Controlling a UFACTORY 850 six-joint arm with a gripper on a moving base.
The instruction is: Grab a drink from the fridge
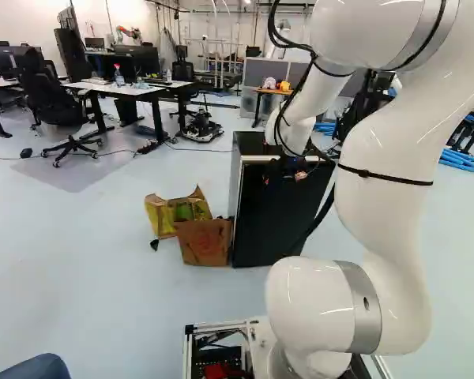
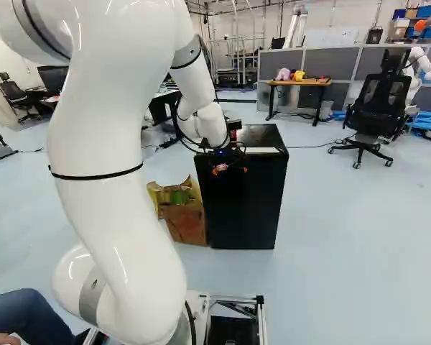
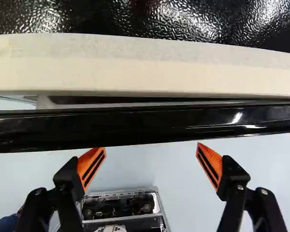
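- The black fridge (image 2: 248,194) stands on the floor near the middle of the right base view, and right of the middle in the left base view, its front towards the arm, so the door can be reached straight on.
- The drink itself is out of sight, presumably inside the fridge.
- The white arm (image 1: 383,181) reaches out and down to the fridge's top front, likely because the door's upper edge offers something to push or hook.
- The jaws are released, set wide apart with nothing between them; their orange pads (image 3: 92,168) point at the glossy door edge (image 3: 135,126), near it. Whether either one touches, I cannot tell.
- Between that edge and the cream strip (image 3: 135,65) runs a narrow gap, with floor showing through beyond one pad; the door may be slightly ajar, which would give a pad somewhere to enter.
- The moving base (image 2: 237,298), at the bottom of the right base view, stands back from the fridge, which should leave swing room.
- A cardboard box (image 1: 205,242) sits close beside the fridge, left of it in both base views, and could catch a widening door.
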